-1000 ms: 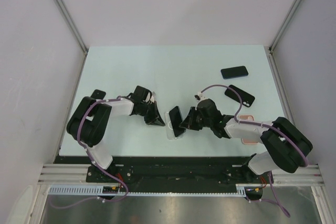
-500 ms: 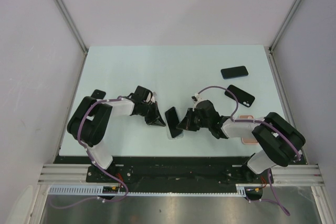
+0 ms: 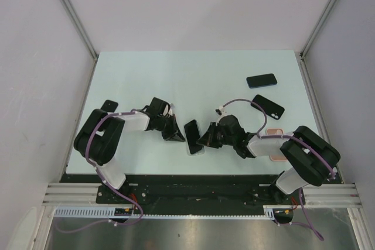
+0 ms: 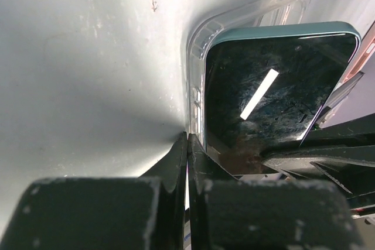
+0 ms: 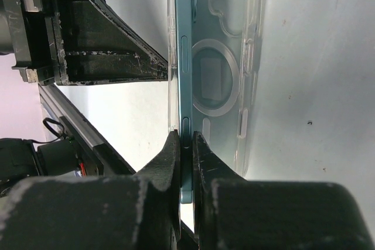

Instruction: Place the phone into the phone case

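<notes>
Against a second ago, your right gripper (image 3: 206, 139) has carried the phone (image 3: 191, 129) leftward and tipped it flatter. In the top view it now lies over the clear case (image 3: 197, 148) at lower centre of the frame, its right side still held up off it.

The right wrist view shows those jaws nearly closed, pinching the phone's teal edge. One long side appears to be down inside the case wall and the other is still raised.

Your left gripper (image 3: 175, 134) has barely moved. Its jaws are pressed fully together with nothing between them, and the tip is butted against the case's left wall as a stop.

I judge that seating has begun but isn't finished: the phone leans in the case and is not snapped flat. The black phone (image 3: 261, 80) at upper right lies where it was.
</notes>
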Motion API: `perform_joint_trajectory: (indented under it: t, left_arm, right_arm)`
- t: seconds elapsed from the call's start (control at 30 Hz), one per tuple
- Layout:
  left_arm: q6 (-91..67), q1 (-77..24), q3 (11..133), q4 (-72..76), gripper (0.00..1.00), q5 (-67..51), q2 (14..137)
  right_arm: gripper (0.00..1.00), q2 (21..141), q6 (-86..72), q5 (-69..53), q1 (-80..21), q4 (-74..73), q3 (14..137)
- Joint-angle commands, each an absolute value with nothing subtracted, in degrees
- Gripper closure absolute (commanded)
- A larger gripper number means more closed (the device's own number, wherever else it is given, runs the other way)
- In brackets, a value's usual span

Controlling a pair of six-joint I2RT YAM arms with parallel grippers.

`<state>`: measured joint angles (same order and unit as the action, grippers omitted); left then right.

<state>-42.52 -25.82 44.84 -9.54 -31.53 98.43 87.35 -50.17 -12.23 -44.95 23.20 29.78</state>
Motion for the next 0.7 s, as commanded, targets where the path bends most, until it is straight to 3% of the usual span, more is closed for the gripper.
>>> perform_joint_trajectory:
  t: [0.0,0.47,0.53,0.67]
  left_arm:
    - [-43.77,-28.74,42.98,-8.27,1.0,-29.54,97.38]
    - [-46.14,-29.62,40.34,-6.41,1.0,-29.09,94.75]
    - [-46.06,-29.62,41.04,-8.16,1.0,-27.0,93.17]
    - [-44.04,-29.18,44.64,-15.97,1.0,-24.61,90.71]
  right_arm:
    - [1.0,89.21,-52.73,-10.1,-45.61,21.61,27.25]
    - [1.0,90.62,-56.51,-12.3,-45.97,25.58,25.93]
    - [0.96,88.69,-56.08,-12.04,-45.62,24.35,26.01]
    - [0.77,83.68,-55.37,-8.1,-45.35,19.44,26.02]
